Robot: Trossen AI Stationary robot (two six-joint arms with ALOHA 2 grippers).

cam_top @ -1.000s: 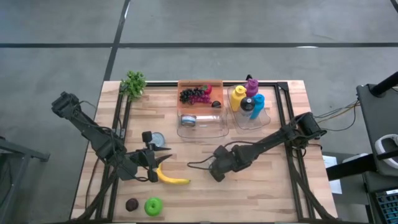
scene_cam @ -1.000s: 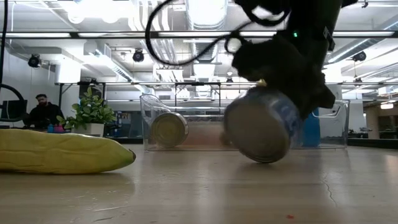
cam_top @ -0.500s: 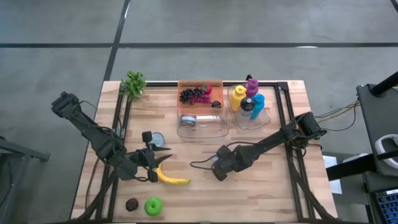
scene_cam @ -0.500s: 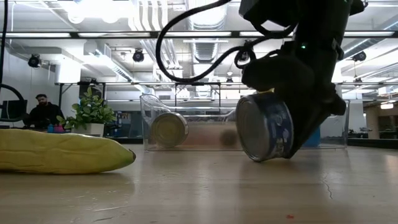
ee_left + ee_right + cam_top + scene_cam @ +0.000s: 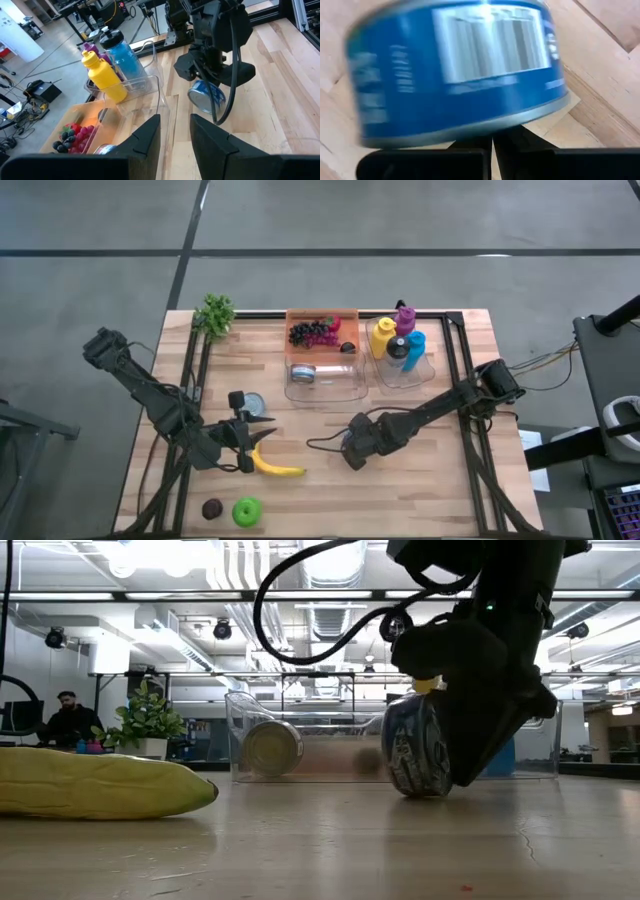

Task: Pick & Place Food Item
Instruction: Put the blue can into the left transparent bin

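Observation:
A blue can [image 5: 413, 755] with silver ends stands on its edge on the table's middle, also seen in the left wrist view [image 5: 204, 95] and filling the right wrist view [image 5: 455, 65]. My right gripper [image 5: 352, 450] is shut right beside it, reaching down from the right. My left gripper [image 5: 256, 442] hangs open above the table's near left, next to a banana [image 5: 276, 468], with nothing between its fingers [image 5: 145, 137]. A clear bin [image 5: 345, 387] at the far middle holds grapes [image 5: 313, 333] and another can [image 5: 302, 372]. My right gripper's shut fingers [image 5: 470, 152] come slanting down from the table's right and meet the can at its lower rim [image 5: 485, 127]. Whether they pinch the rim or only press against it I cannot tell. The can stands nearly upright, its rim on the table.
A second clear bin [image 5: 425, 370] with several bottles stands at the far right. A small plant [image 5: 215, 315] is at the far left corner. A green apple [image 5: 246, 511] and a dark fruit [image 5: 211, 508] lie near the front edge. A silvery round thing [image 5: 252, 404] sits by my left gripper.
The blue can at my right gripper has turned about and tipped up. A second ago it leaned with a flat silver end facing the table's near edge. Now it stands almost edge-on to that side, upright on its rim. My right gripper has stayed shut.

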